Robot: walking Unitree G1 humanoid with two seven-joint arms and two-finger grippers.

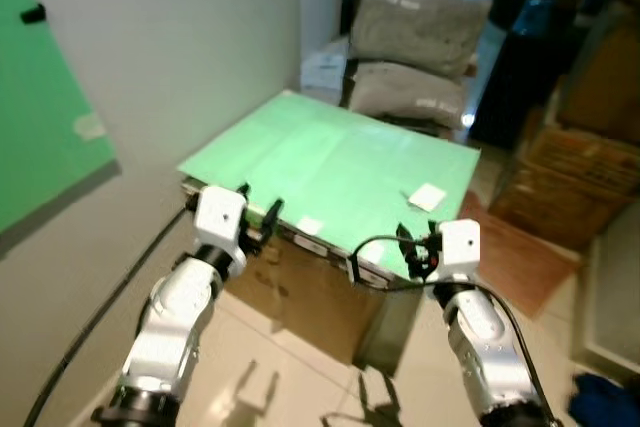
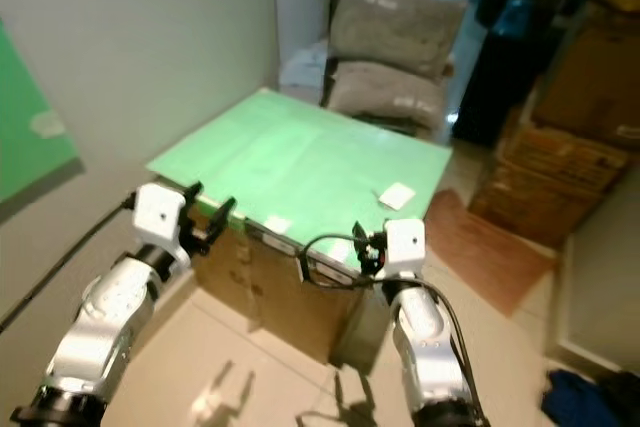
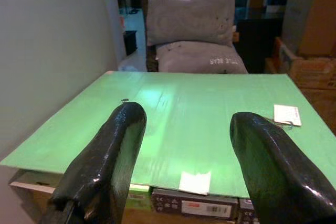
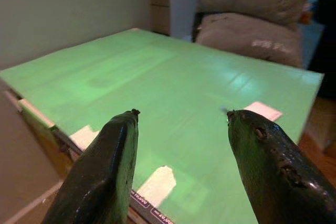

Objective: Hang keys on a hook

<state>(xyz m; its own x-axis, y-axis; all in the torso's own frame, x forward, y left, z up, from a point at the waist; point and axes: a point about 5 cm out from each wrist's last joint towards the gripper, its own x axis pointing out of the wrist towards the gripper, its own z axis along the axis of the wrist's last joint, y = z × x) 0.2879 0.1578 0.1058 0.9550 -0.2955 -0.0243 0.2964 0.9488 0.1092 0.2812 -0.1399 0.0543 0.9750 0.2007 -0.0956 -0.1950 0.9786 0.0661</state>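
Note:
A small white tag (image 1: 427, 197) with a thin ring lies flat near the middle of the green tabletop's right edge; whether keys hang from it is too small to tell. The same tag (image 3: 287, 114) appears in the left wrist view. On the left wall hangs a green sheet (image 1: 40, 117) with a small black hook-like piece (image 1: 33, 14) near its top. My left gripper (image 1: 257, 217) is open at the table's near left edge. Also open, my right gripper (image 1: 415, 247) hovers at the near right edge, short of the tag. Nothing is between either pair of fingers.
Two grey pillows (image 1: 420, 32) rest on a dark chair behind the table. Cardboard boxes (image 1: 585, 162) are stacked at the right. More boxes (image 1: 300, 292) sit under the tabletop. A black cable (image 1: 100, 317) runs through the air to my left gripper. White tape patches (image 1: 310, 226) mark the table's near edge.

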